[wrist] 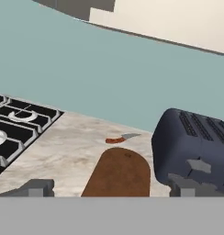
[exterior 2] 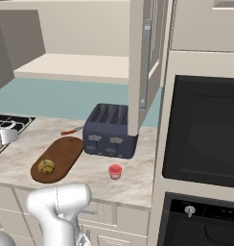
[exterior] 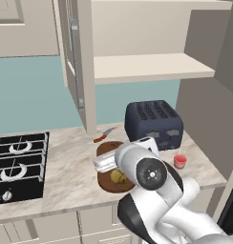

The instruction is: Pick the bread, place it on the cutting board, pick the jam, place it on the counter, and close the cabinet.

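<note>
Right base view: jam [exterior 2: 115,171] beside toaster [exterior 2: 111,130]

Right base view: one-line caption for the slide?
Bread on the cutting board, jam on the counter by the toaster, cabinet door open.

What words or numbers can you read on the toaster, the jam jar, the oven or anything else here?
None: nothing here carries readable text.
Toaster: plain dark blue body, grey levers, no brand.
Jam: plain red jar, no label.
Stove: a small round knob, any marks too small to read.
Oven: dark door and a knob, no figures legible.
Cutting board, bread, knife, cabinet: unmarked.
</note>
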